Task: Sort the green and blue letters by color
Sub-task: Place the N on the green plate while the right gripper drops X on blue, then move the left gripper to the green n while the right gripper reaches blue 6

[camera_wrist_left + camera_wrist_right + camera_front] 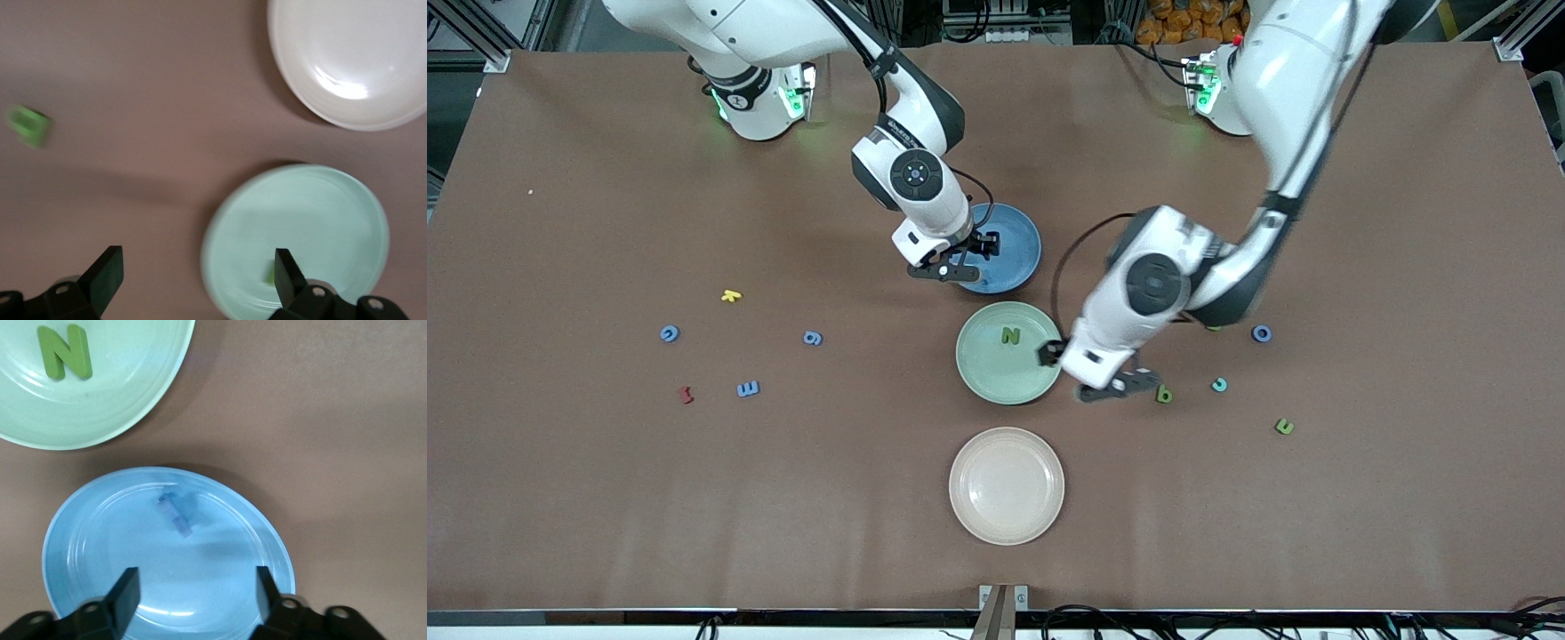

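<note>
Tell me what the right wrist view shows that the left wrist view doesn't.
Only the right wrist view shows the blue plate under the open right gripper, with a small blue piece in it, and the green N. Only the left wrist view shows the white plate, a loose green letter on the table and the open left gripper. Both show the green plate.
</note>
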### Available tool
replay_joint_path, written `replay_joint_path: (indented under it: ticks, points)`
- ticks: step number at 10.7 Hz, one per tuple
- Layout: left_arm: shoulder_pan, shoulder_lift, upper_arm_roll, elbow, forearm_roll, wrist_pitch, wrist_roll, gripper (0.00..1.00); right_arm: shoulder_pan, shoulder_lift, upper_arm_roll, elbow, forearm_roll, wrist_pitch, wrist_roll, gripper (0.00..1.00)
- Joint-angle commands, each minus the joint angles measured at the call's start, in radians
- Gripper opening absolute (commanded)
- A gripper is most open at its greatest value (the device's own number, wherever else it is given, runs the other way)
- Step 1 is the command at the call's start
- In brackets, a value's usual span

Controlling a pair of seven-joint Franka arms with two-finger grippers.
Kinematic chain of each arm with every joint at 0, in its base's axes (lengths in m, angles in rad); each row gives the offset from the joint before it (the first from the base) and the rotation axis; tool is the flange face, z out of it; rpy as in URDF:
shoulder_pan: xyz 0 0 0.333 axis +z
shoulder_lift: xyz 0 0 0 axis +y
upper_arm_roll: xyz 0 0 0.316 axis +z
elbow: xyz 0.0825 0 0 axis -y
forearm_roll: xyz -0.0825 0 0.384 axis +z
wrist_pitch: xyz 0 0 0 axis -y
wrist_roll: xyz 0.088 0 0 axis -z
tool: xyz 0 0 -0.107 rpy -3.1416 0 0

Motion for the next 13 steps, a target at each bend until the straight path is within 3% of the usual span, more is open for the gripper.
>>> replay_joint_path:
  ticks: [1, 5, 10, 13]
  points:
    - [0.138, -0.078, -0.004, -0.059, 0.018, -0.110, 0.252, 1.00, -0.040, -0.071, 0.004, 0.019, -0.021, -0.117, 0.029, 1.00]
    - [0.299, -0.065, -0.008, -0.102, 0.228, -0.098, 0.459, 1.00, -0.175, -0.137, 0.001, 0.013, -0.024, -0.206, 0.020, 1.00]
    - [0.476, 0.013, -0.008, -0.102, 0.248, 0.040, 0.951, 1.00, -0.385, -0.157, 0.000, 0.006, -0.037, -0.197, -0.170, 1.00]
    - [0.513, 0.046, -0.007, -0.129, 0.248, 0.128, 1.044, 0.97, -0.464, -0.159, 0.001, -0.042, -0.038, -0.124, -0.253, 1.00]
